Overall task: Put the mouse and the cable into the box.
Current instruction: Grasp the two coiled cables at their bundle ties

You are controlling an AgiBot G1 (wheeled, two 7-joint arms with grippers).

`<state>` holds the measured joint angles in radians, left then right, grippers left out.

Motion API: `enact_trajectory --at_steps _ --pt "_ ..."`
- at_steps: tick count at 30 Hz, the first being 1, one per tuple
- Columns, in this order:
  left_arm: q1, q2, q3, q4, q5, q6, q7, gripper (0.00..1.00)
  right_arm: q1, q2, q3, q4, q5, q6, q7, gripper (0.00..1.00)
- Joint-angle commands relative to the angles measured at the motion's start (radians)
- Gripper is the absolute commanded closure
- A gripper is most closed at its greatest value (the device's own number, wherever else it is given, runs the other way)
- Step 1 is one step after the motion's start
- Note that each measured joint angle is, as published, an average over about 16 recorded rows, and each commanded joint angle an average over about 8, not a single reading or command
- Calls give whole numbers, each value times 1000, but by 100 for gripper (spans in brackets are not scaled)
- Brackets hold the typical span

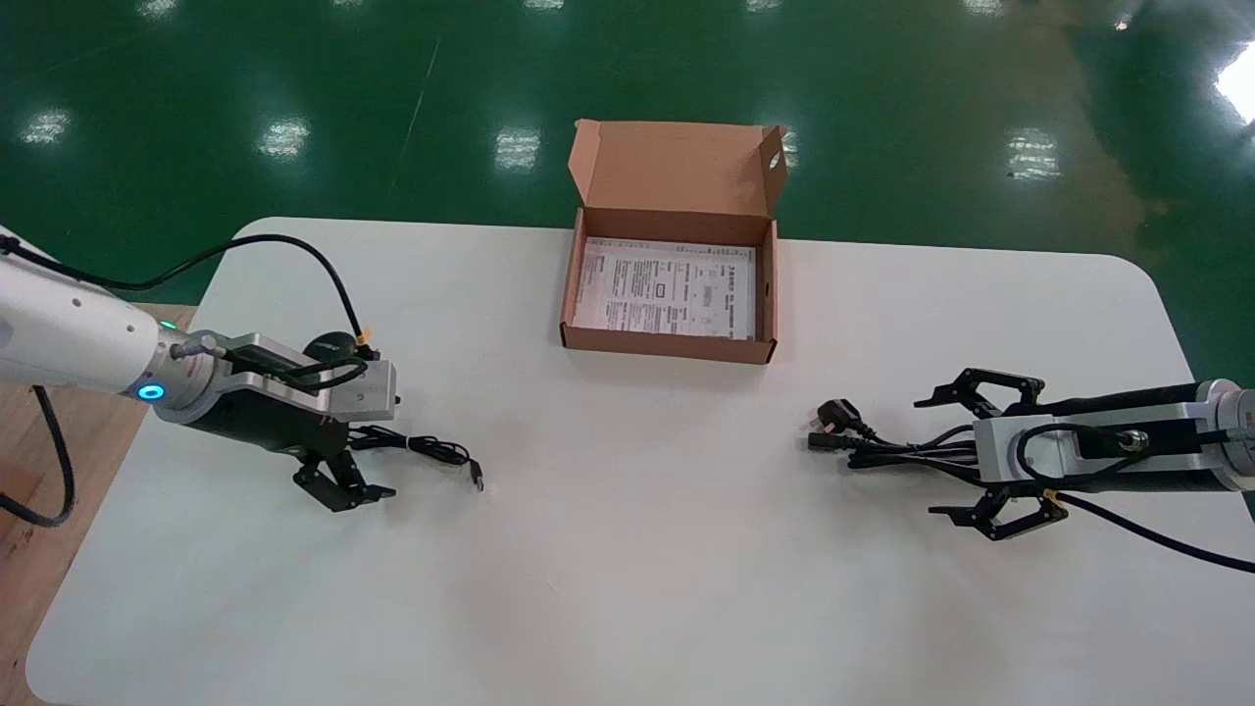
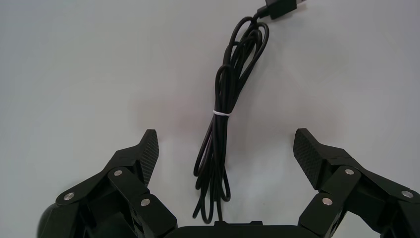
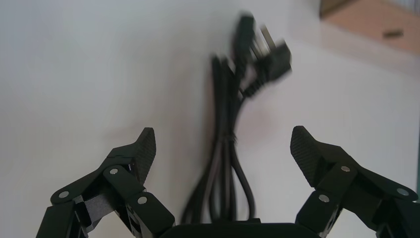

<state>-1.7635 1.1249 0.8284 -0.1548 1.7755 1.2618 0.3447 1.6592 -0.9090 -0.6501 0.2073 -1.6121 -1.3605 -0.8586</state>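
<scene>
The open cardboard box (image 1: 667, 345) stands at the table's far middle, lid upright, with a printed sheet inside. At the left, the black mouse (image 1: 331, 346) peeks out behind my left wrist. Its tied cord (image 1: 424, 449) runs right to a USB plug (image 1: 476, 477). My left gripper (image 1: 382, 441) is open, low over the table, and the cord (image 2: 223, 114) lies between its fingers. At the right lies a black power cable (image 1: 882, 453) with its plug (image 1: 833, 417) toward the box. My right gripper (image 1: 929, 456) is open astride the cable's near end (image 3: 228, 124).
The white table (image 1: 627, 549) has rounded corners, with green floor beyond its far edge. A corner of the box (image 3: 376, 25) shows past the power plug (image 3: 270, 54) in the right wrist view. Each arm's own black hose loops beside its wrist.
</scene>
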Motion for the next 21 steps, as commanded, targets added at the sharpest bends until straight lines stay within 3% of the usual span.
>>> enact_trajectory --at_steps 1,2,4,5,9,10,12,13,21 --pt "0 10 -2 34 -2 -18 27 0 7 -15 -3 -38 -9 39 -14 2" --pt "0 12 -3 43 -4 -24 34 0 8 -20 -3 -48 -10 50 -17 10" --pt "-2 15 -5 59 -6 -33 45 0 10 -27 -4 -66 -13 63 -20 35" --pt "-3 17 -5 67 -6 -38 49 6 11 -31 -5 -76 -15 68 -21 47" --pt "-8 22 -7 86 -7 -48 58 56 12 -41 -8 -98 -20 77 -24 95" --pt "-9 22 -7 89 -8 -49 59 69 12 -42 -8 -102 -21 78 -24 100" --pt "-10 23 -7 92 -8 -51 59 94 12 -44 -9 -104 -22 79 -25 100" --pt "-9 23 -8 90 -8 -50 59 100 12 -43 -9 -103 -22 79 -25 100" --pt "-7 20 -7 79 -9 -45 56 100 10 -38 -7 -90 -18 74 -23 100"
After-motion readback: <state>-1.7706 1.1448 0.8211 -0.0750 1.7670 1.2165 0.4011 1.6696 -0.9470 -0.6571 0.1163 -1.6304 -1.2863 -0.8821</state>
